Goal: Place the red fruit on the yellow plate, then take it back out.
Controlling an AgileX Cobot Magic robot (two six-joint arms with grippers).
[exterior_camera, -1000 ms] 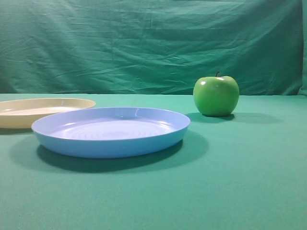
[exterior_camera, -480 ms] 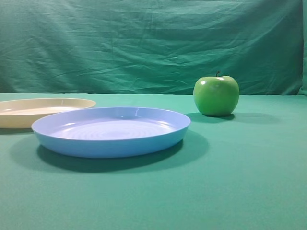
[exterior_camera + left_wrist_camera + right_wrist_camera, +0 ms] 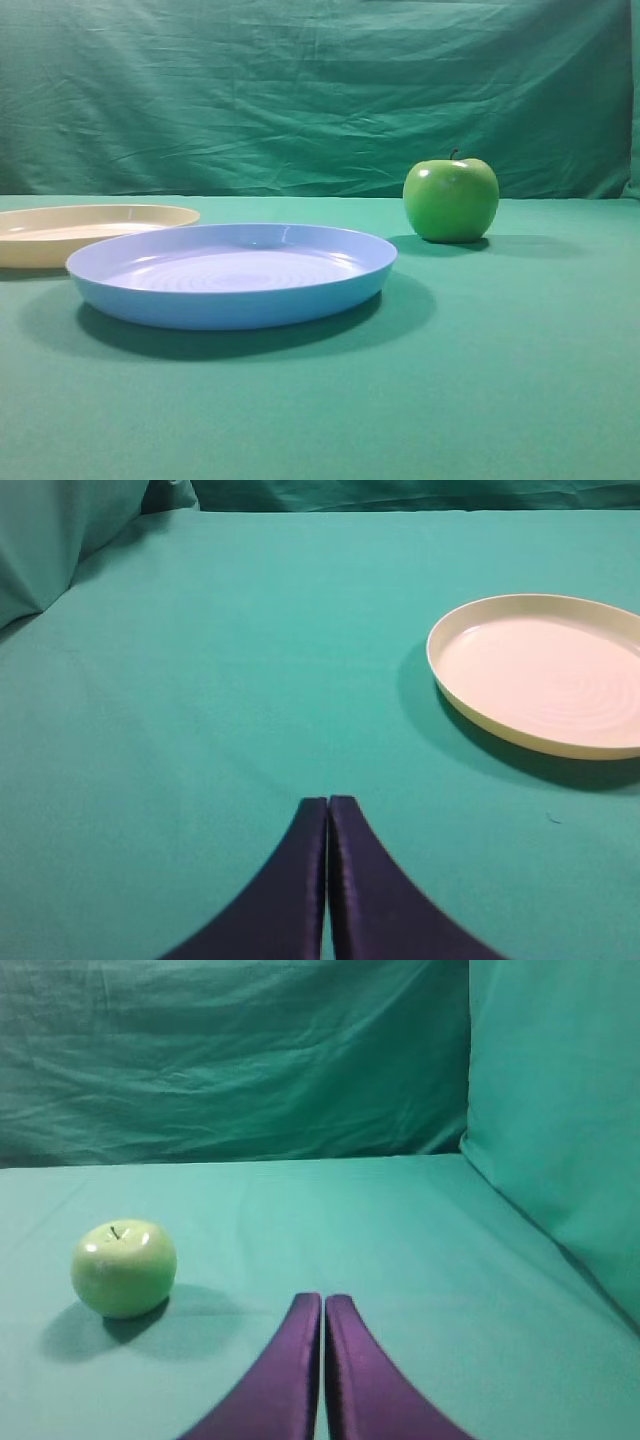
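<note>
The yellow plate (image 3: 95, 222) lies empty at the left of the green table, partly behind a blue plate; the left wrist view shows that yellow plate (image 3: 545, 675) ahead and to the right of my left gripper (image 3: 328, 802). The left gripper's dark fingers are shut with nothing between them. My right gripper (image 3: 323, 1300) is also shut and empty, over bare cloth. The red fruit is out of view in every frame. Neither gripper shows in the exterior view.
A light blue plate (image 3: 232, 275) sits in the middle foreground. A shiny green apple (image 3: 451, 199) with a stem stands at the right rear; the same apple (image 3: 124, 1267) lies left of the right gripper. Green cloth hangs behind and at the sides.
</note>
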